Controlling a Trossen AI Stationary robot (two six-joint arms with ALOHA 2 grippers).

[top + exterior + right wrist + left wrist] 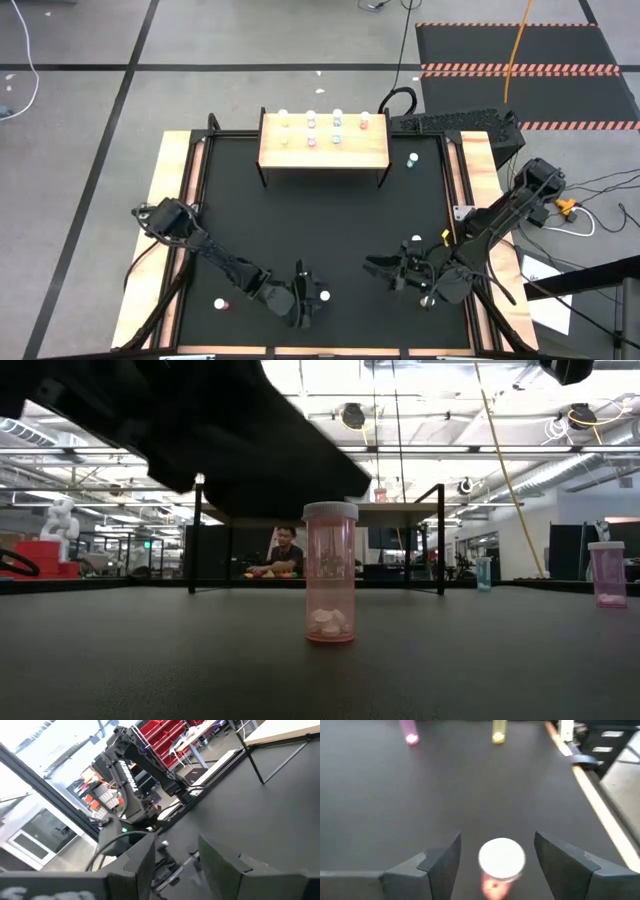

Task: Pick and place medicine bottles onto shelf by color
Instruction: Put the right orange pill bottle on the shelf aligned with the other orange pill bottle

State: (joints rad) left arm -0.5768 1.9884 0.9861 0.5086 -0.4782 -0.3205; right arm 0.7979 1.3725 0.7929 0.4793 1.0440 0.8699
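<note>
Left pincer (310, 297) sits low over the desk (330, 220), well in front of the shelf (324, 148), and its fingers (442, 865) are spread either side of a pink bottle (501, 862) (clear gaps on both sides, no contact). The bottle stands upright on the desk, white cap up, a few pills resting at its bottom in the low view. Right pincer (400, 272) hangs off to the right of the left one, also well short of the shelf; its fingers (145, 860) stand apart with nothing between them. Up on the shelf, two rows of bottles (324, 128) already stand. A blue-green bottle (412, 159) sits on the desk just right of the shelf. Another pink bottle (221, 303) stands near the desk's front left, left of the left pincer.
</note>
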